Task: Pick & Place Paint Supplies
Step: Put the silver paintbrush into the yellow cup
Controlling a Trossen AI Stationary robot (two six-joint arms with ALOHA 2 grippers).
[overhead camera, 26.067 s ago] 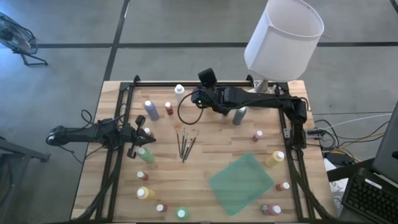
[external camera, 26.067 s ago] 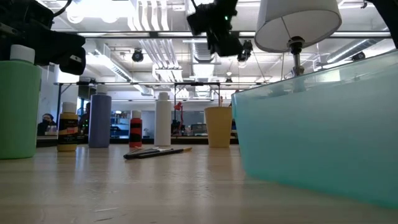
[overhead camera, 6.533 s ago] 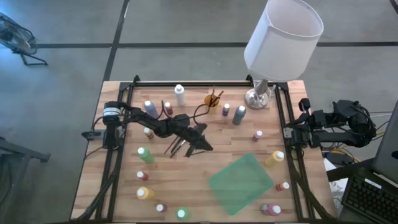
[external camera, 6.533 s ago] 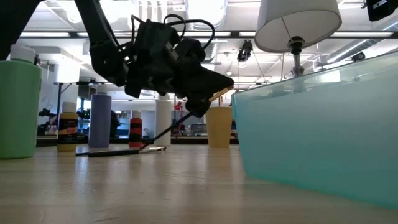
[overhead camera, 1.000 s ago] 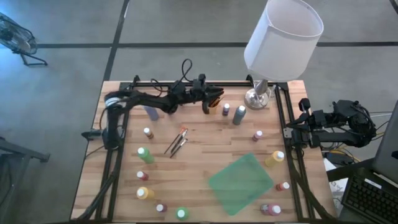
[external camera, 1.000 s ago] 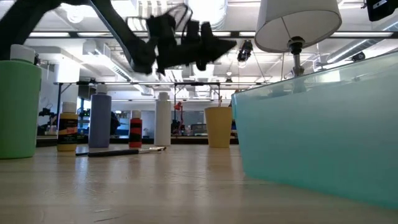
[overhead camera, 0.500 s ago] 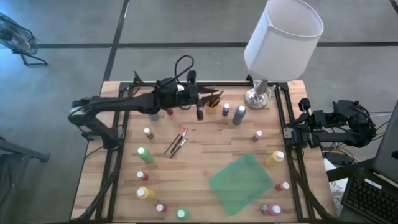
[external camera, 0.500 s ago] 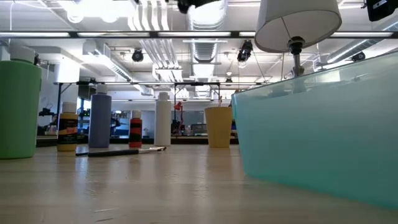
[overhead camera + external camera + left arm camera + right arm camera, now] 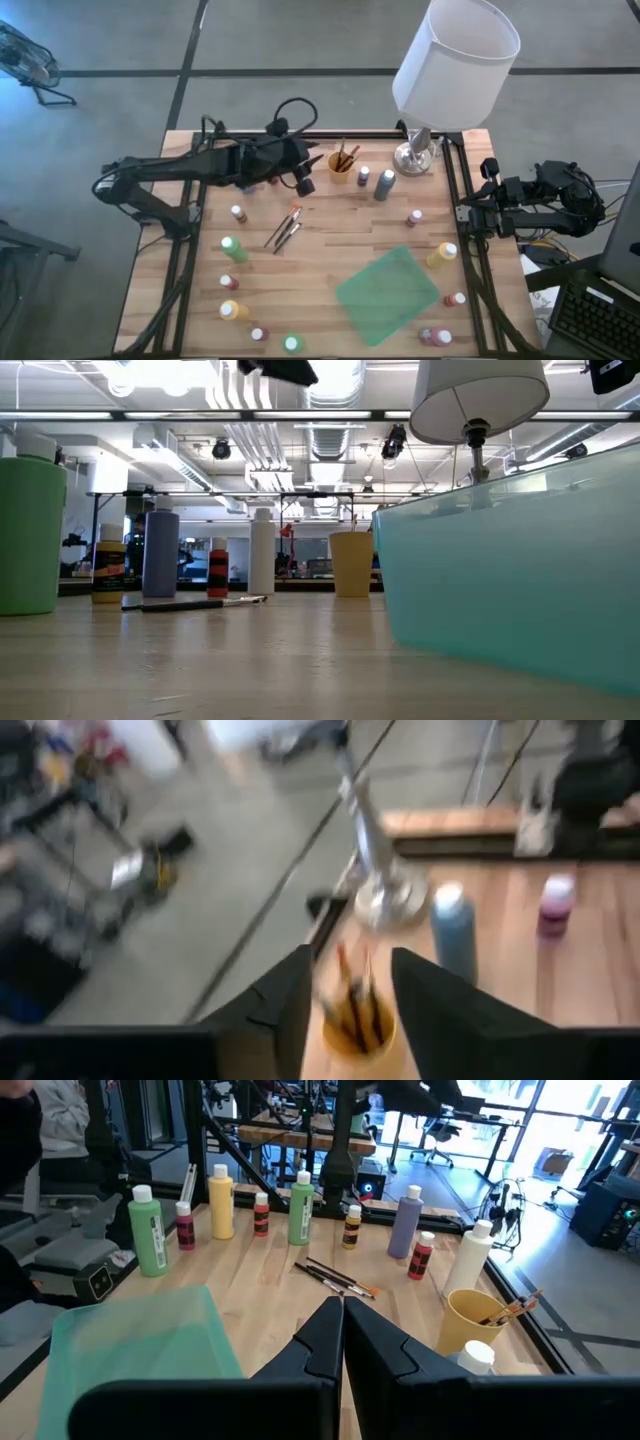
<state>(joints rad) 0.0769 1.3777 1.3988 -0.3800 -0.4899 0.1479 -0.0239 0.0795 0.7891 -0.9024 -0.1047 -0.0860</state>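
Jaws of your left gripper (image 9: 312,165), in the high view, are standing apart and holding nothing, just beside the yellow cup (image 9: 340,172) with its brushes (image 9: 346,155). Three more brushes (image 9: 284,228) are lying loose on the desk (image 9: 340,240), well apart from those jaws, nearer the desk's middle, with paint bottles (image 9: 233,248) scattered all round. If you are going for them next, you are risking a swipe across the cup or a nearby bottle.

Looking along the low view, you are seeing only a dark part of the arm at the top edge; the loose brushes (image 9: 200,602) are lying flat, so thin that a low pinch could scrape wood and a high one could miss.

From the left wrist view, the cup (image 9: 357,1030) is sitting right between the parted jaws, the lamp base (image 9: 388,898) beyond it.

Through the right wrist view, your right gripper (image 9: 341,1325) is resting closed and empty off at the desk's side, the green tray (image 9: 140,1340) just beside its jaws.
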